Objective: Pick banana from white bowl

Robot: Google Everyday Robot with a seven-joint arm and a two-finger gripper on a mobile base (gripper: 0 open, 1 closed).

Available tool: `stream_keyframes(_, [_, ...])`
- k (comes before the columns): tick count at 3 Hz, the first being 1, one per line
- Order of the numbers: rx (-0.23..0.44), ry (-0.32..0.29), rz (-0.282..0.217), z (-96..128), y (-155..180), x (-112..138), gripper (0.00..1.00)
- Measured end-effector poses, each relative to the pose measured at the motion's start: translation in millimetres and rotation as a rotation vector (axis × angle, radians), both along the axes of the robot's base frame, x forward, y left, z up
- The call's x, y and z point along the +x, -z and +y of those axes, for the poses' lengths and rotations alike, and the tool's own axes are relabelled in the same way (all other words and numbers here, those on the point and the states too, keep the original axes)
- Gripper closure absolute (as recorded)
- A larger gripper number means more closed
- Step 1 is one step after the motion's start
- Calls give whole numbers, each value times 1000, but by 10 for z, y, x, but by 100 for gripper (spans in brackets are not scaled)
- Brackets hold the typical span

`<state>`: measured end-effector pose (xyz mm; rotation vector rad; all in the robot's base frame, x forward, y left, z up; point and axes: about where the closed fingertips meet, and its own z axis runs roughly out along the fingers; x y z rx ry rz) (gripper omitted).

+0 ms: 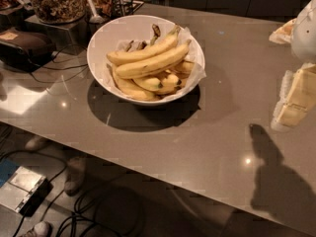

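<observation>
The white bowl [106,38] stands on the grey counter at upper left of centre, lined with crinkled white paper and holding several bananas. The banana [153,61], long, smooth and plain yellow, lies across the top of the pile. Just behind it lies an equally long banana [143,51] with an upturned dark stem. Shorter spotted bananas [163,81] lie underneath. My gripper [289,113] hangs at the far right edge of the view, above the counter, well to the right of the bowl and holding nothing that I can see. Its shadow falls on the counter below it.
A glass jar of granola [57,1] and a holder with utensils [116,4] stand behind the bowl at the back left. A dark device with cables [24,46] sits at the left. The counter's front edge [148,169] runs diagonally, with cables and a box on the floor below.
</observation>
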<state>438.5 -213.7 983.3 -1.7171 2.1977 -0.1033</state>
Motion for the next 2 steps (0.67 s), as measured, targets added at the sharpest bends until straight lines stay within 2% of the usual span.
stream_keyframes(1, [-6, -2, -10, 63, -68, 0, 0])
stream_keyframes(2, [-18, -27, -16, 269, -208, 32, 0])
